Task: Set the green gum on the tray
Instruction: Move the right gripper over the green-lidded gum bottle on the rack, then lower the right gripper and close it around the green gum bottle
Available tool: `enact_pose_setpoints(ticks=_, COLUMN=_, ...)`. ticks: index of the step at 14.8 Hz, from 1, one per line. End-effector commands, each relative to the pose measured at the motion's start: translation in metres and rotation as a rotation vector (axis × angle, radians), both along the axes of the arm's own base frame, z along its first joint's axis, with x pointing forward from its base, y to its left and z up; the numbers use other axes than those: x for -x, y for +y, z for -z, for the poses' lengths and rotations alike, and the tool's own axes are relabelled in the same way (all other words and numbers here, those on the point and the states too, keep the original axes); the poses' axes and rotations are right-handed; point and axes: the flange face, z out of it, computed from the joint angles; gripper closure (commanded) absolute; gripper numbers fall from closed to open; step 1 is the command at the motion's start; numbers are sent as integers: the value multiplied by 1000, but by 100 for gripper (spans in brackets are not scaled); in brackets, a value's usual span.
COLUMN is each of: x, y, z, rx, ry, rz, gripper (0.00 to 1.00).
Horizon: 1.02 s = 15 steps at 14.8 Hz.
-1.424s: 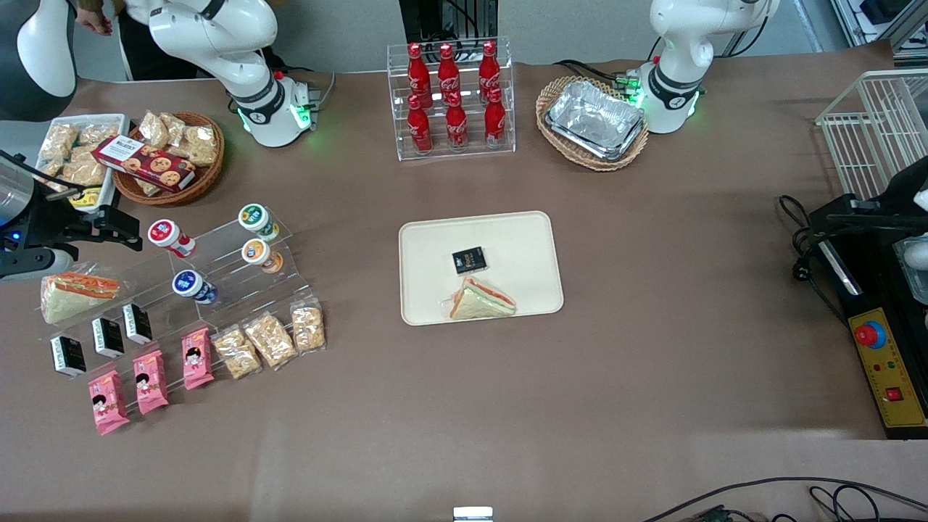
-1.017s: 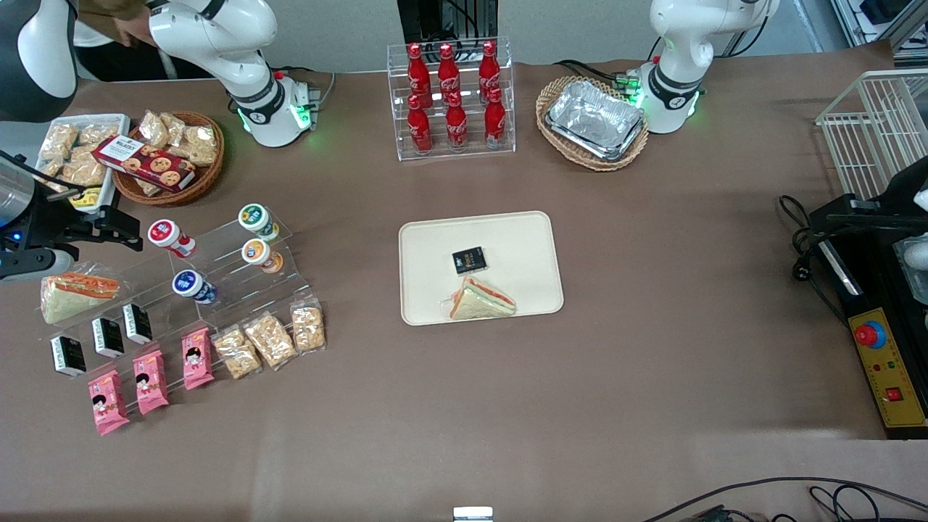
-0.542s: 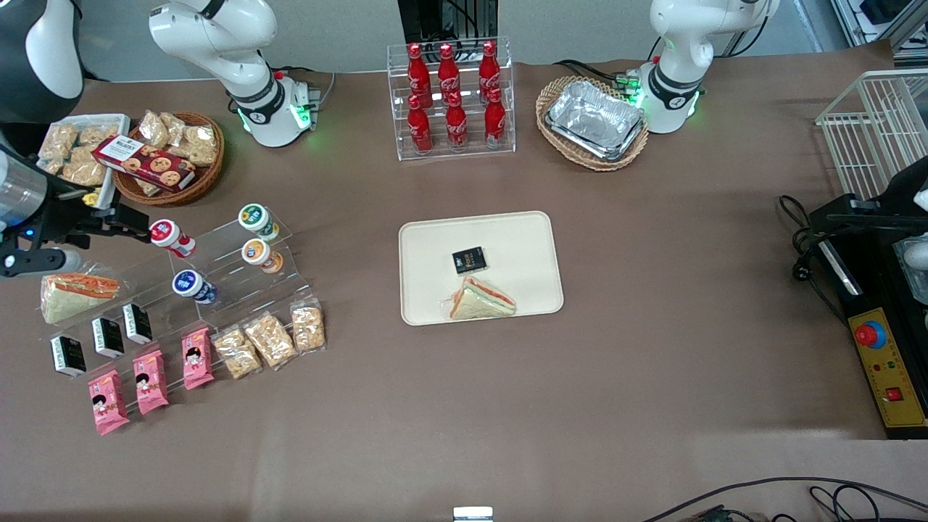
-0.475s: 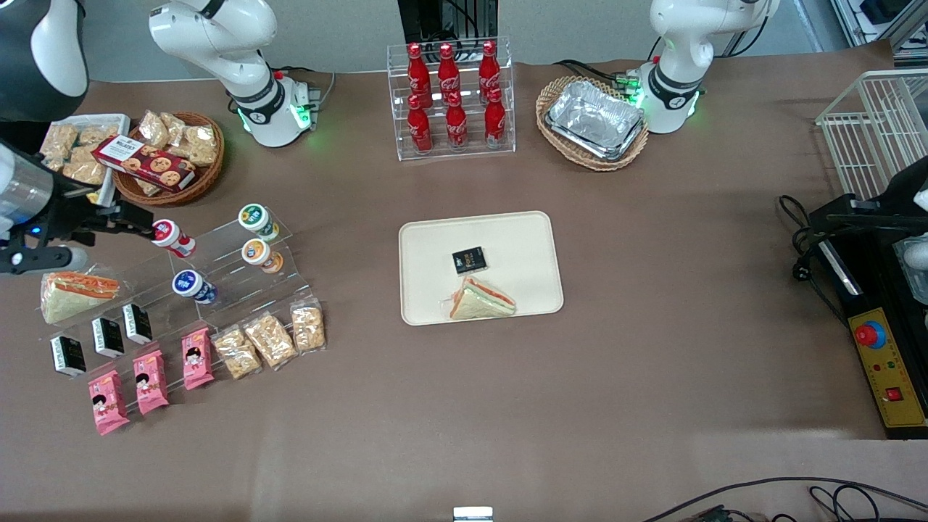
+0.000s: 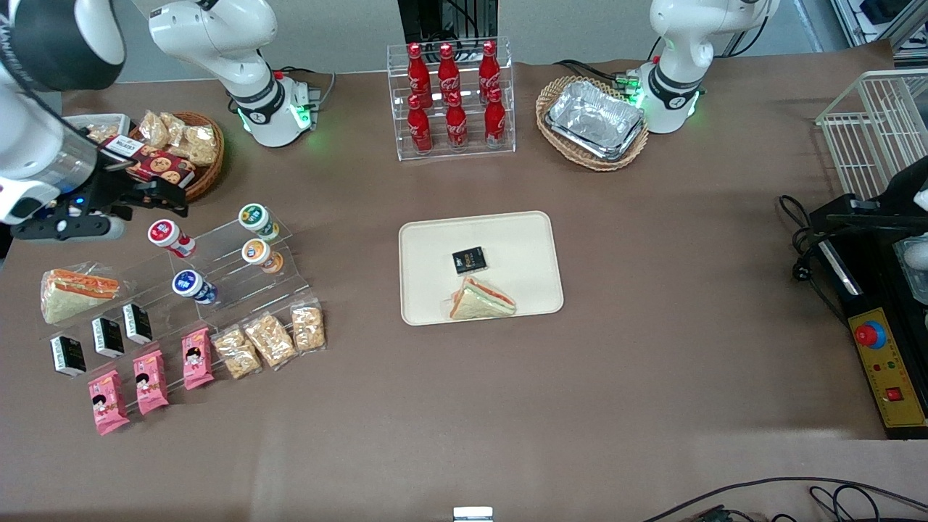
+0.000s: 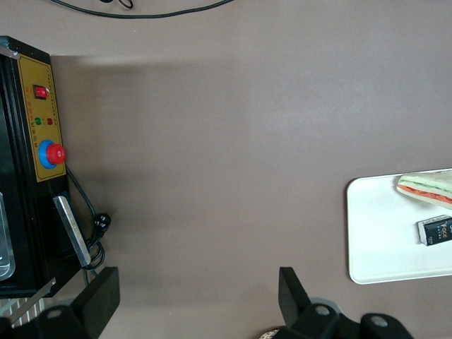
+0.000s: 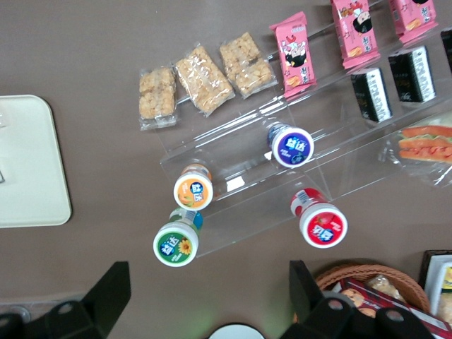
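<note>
The gripper (image 5: 170, 202), jaws spread wide and empty, hovers near the red-lidded canister (image 5: 164, 233); it should centre over the green-lidded cylindrical gum canister (image 5: 254, 217) before descending.

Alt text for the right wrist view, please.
The open gripper hovers above a clear stepped display holding the green gum beside orange-lidded, blue-lidded and red-lidded canisters. The tray shows at the picture's edge.
</note>
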Motion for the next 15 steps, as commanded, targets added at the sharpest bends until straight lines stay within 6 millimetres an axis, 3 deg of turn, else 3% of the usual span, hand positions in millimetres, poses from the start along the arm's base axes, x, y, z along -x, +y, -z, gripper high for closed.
enact_pose_setpoints(ticks=1, x=39, y=12, z=24, rx=-23, ry=-46, rz=43, gripper=0)
enact_pose_setpoints(ticks=6, x=71, y=19, z=70, rx=-33, ry=-85, rz=46, gripper=0)
enact_pose_setpoints(ticks=8, x=76, y=20, z=82, rx=-31, ry=-87, rz=79, gripper=0)
enact_pose_setpoints(ticks=12, x=89, y=49, z=107, rx=-19, ry=-83, rz=144, gripper=0)
enact_pose_setpoints(ticks=15, x=94, y=53, z=123, rx=-21, ry=-101, rz=138, gripper=0)
